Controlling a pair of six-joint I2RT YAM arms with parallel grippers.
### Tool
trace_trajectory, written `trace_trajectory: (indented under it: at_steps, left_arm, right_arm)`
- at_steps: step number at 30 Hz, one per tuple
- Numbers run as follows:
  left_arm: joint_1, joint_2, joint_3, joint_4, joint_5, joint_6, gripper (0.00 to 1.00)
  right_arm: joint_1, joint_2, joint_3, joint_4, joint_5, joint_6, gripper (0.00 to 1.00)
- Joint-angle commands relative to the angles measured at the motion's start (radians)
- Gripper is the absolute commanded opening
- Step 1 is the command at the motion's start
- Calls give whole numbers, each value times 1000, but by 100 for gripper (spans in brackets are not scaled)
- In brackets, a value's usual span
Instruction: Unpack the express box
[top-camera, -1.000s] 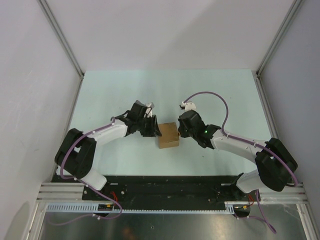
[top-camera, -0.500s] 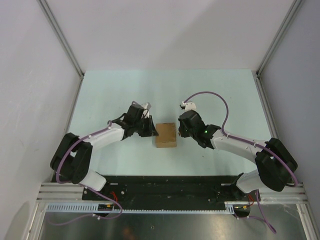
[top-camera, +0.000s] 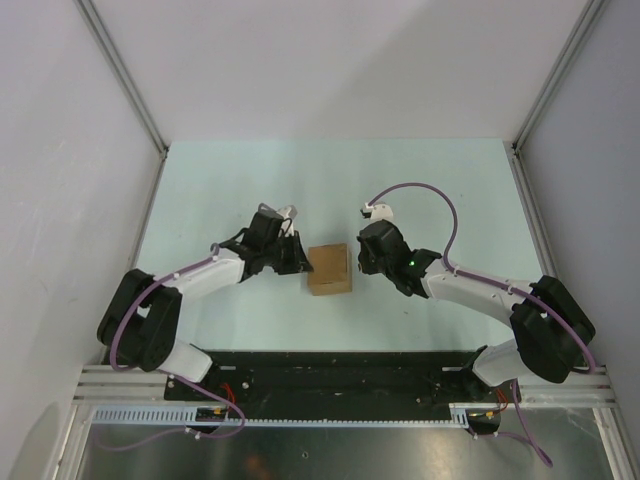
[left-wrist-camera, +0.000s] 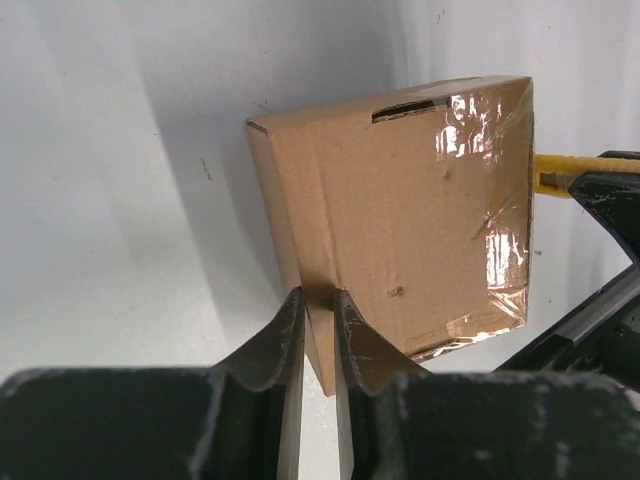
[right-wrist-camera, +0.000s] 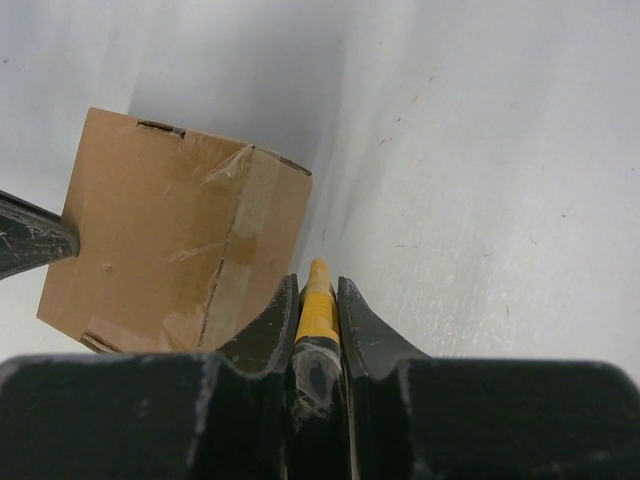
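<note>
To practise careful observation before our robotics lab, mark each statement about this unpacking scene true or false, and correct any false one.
1. The right end effector grips a yellow cutter knife. True.
2. The express box has its flaps open. False: it is closed, with clear tape over it.
3. The left end effector hangs well clear of the box. False: its jaws pinch a corner edge of the box.
4. The box lies between the two end effectors. True.
</note>
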Motion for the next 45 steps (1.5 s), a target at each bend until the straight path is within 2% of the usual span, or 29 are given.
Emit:
trace_trajectory:
  at_steps: [1,25,36,45]
  left_arm:
    - [26,14,-44,-92,-153,69,9]
    - [39,56,-35,-164,-231,83,8]
    - [39,98,7,-166,-214,77,8]
    - [45,40,36,-207,-240,92,10]
  right_arm:
    - [2,-7,37,28,23,-2,0]
    - [13,30,37,68,-10,-20,0]
    - [30,50,37,171,-112,-83,0]
    - [37,76,47,200,-121,-105,0]
